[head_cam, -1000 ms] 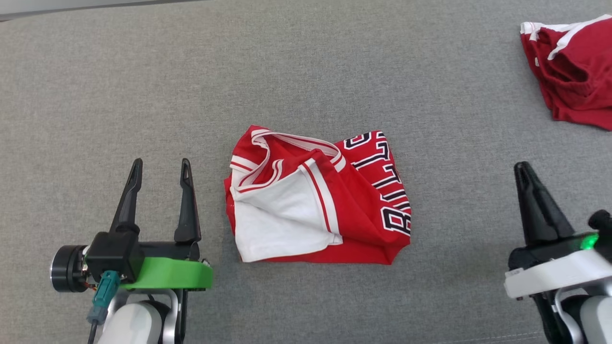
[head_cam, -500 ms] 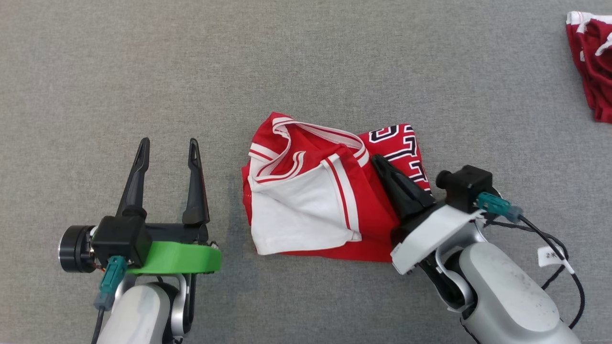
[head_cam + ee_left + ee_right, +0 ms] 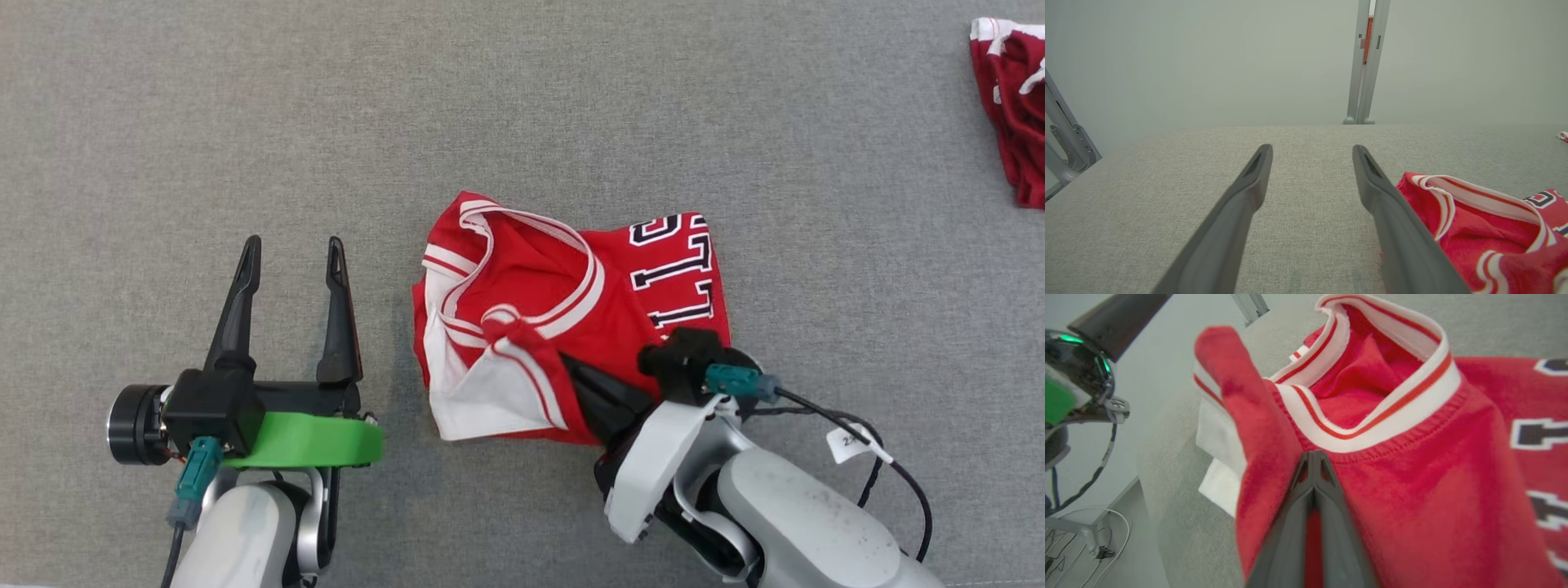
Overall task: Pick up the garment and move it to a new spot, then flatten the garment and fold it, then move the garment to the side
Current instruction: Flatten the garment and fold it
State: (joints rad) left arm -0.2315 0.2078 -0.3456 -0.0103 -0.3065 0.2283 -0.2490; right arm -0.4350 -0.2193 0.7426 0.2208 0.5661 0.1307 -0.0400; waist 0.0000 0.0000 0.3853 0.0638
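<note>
The garment (image 3: pixel 653 327) is a red jersey with white trim and black-and-white letters, lying crumpled on the grey cloth surface (image 3: pixel 522 98). My right gripper (image 3: pixel 575 371) reaches into it from the lower right. In the right wrist view its jaws (image 3: pixel 1312 455) are shut on a fold of the red fabric (image 3: pixel 1412 477) just below the collar, and cloth bunches up to the left of the fingers. My left gripper (image 3: pixel 291 249) stands open to the left of the garment, apart from it and holding nothing. In the left wrist view the garment (image 3: pixel 1478 228) lies beside the left gripper (image 3: pixel 1312 149).
Another red and white garment (image 3: pixel 1008 106) lies at the far right edge of the surface. In the left wrist view a grey metal post (image 3: pixel 1365 61) stands beyond the far edge and a metal frame (image 3: pixel 1061 134) at the left.
The camera shifted early on. My right gripper came in from the right onto the garment and shut on a fold, and the white flap bunched up toward the collar. The left gripper kept still.
</note>
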